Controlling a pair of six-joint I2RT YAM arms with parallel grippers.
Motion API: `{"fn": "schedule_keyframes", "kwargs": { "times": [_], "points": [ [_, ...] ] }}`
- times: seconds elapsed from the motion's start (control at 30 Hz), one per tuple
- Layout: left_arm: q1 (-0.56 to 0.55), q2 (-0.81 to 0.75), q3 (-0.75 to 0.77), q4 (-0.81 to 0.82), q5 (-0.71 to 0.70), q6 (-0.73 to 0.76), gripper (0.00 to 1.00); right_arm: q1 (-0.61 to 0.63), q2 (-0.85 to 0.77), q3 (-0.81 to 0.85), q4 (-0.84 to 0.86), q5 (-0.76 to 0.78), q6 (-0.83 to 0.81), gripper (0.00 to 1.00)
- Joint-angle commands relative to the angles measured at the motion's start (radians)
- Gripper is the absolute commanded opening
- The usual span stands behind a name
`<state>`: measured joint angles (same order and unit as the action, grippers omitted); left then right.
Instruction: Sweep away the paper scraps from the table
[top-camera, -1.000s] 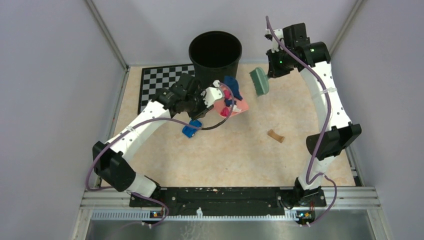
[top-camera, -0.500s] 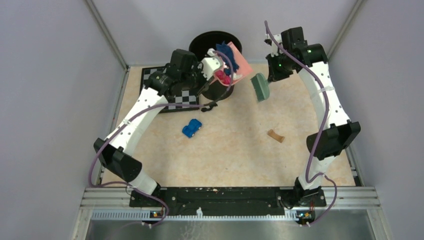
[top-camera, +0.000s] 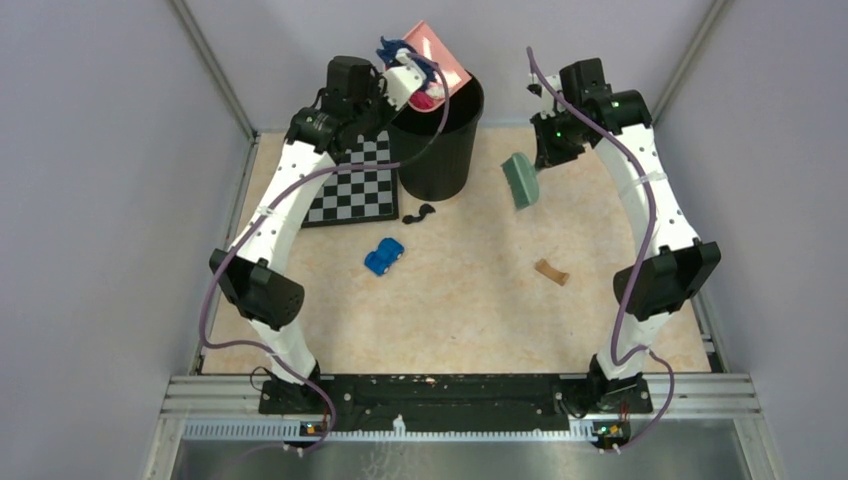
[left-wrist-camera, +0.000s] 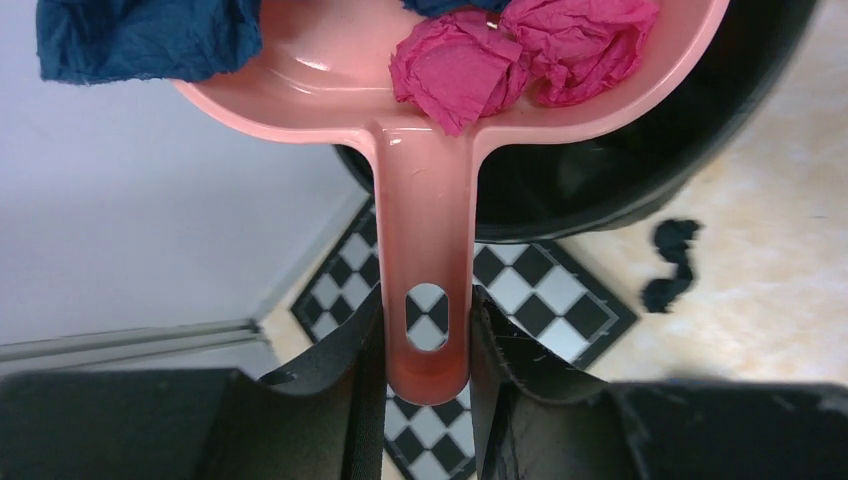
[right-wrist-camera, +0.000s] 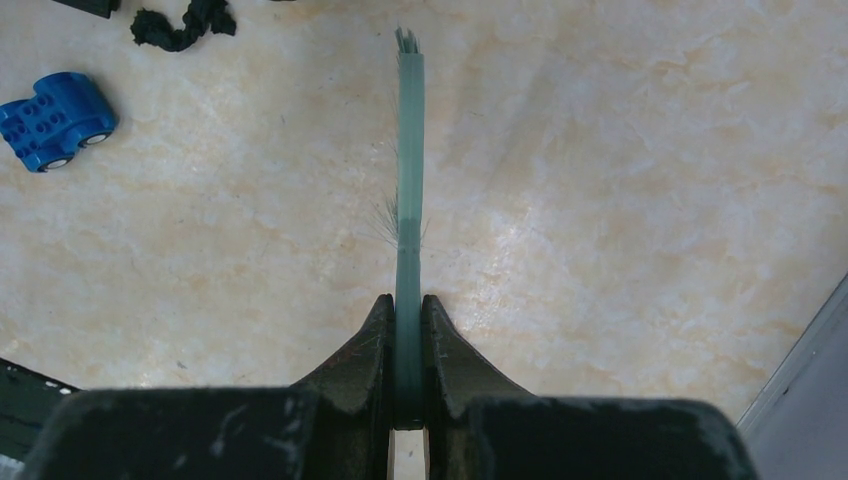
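My left gripper is shut on the handle of the pink dustpan, held high and tilted over the rim of the black bin. Pink paper scraps and a dark blue scrap lie in the pan. On the table a black scrap rests by the bin's foot, and a tan scrap lies at the right. My right gripper is shut on the grey-green brush, raised off the table.
A blue toy car sits mid-table. A black-and-white checkerboard mat lies left of the bin. Grey walls close in the back and both sides; the arm bases stand at the near edge.
My left arm has lifted the loaded dustpan further up and back over the bin's rim. The black scrap now shows by the bin. The right arm has barely moved.
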<state>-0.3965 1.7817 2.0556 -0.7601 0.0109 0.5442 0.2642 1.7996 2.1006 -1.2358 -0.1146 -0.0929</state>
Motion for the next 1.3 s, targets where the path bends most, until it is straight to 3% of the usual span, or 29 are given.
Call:
{"fn": "schedule_keyframes", "kwargs": {
  "times": [0.0, 0.37, 0.67, 0.97, 1.27],
  "points": [
    [0.021, 0.026, 0.045, 0.146, -0.116, 0.21, 0.0, -0.008, -0.07, -0.015, 0.035, -0.007, 0.005, 0.0],
    [0.081, 0.069, 0.048, 0.384, -0.174, 0.688, 0.0, -0.008, -0.098, -0.046, 0.037, -0.01, -0.002, 0.0],
    [0.097, 0.076, -0.053, 0.676, -0.098, 1.258, 0.0, -0.008, -0.11, -0.065, 0.037, -0.022, -0.002, 0.0],
    [0.098, 0.053, -0.176, 0.698, -0.139, 1.392, 0.0, -0.008, -0.127, -0.079, 0.035, -0.025, -0.008, 0.0],
    [0.106, 0.051, -0.182, 0.72, -0.151, 1.46, 0.0, -0.008, -0.113, -0.073, 0.035, -0.045, -0.007, 0.0]
  ]
}}
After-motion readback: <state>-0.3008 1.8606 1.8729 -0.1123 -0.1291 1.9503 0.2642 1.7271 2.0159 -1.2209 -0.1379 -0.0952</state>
